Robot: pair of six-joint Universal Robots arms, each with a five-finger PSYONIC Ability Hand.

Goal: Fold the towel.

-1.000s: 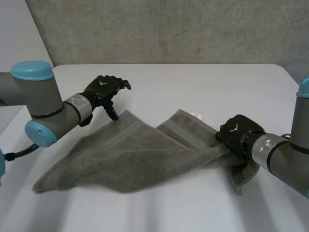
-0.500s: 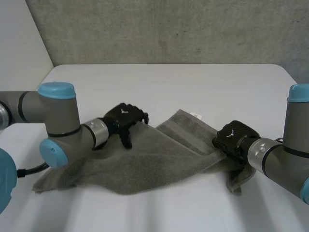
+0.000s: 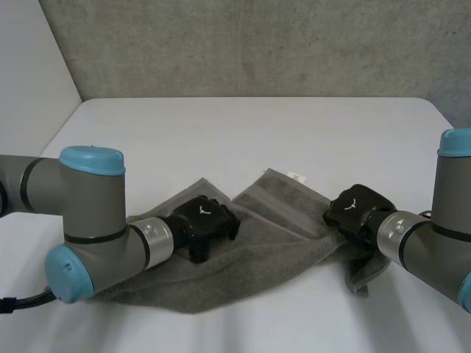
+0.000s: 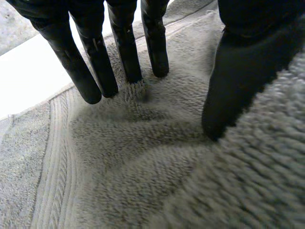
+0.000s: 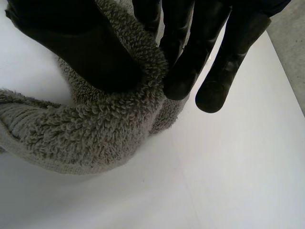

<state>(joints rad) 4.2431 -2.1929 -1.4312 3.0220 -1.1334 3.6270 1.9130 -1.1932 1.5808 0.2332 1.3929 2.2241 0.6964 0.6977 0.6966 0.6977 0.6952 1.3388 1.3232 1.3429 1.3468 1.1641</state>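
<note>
Head view: my left hand (image 3: 202, 224) has swung in from the far corner and now lies on the middle of the grey towel (image 3: 280, 239). My right hand (image 3: 355, 208) still holds the towel's right end.

Left wrist view: the fingers (image 4: 125, 52) are straight and spread, pressing the pile.

Right wrist view: thumb and fingers pinch a bunched fold. I judge the fold is being held.

This looks like a robot lab. A left arm (image 3: 88, 213) and a right arm (image 3: 441, 243) reach over a plain white table (image 3: 257, 132). Behind it stands a bare, rough grey wall (image 3: 257, 44).
</note>
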